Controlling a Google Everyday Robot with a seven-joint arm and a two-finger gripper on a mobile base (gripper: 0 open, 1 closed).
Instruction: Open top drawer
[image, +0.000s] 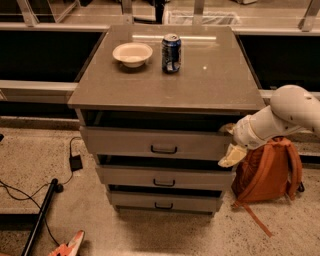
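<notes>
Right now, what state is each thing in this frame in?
top drawer: looks slightly ajar, dark gap above its front.
middle drawer: handle untouched.
bottom drawer: handle untouched.
pincer: at the top drawer's right end, off its handle.
bowl: upright, empty.
can: upright.
backpack: upright on the floor.

We can read no text, number or sign anywhere here. The blue can (171, 46) standing on the counter (210, 80) carries a printed design in blue and white, but we cannot make out any letters or brand name on it. The gripper (230, 145) sits at the right end of the top drawer (125, 142) front, and we read no marking on either.
</notes>
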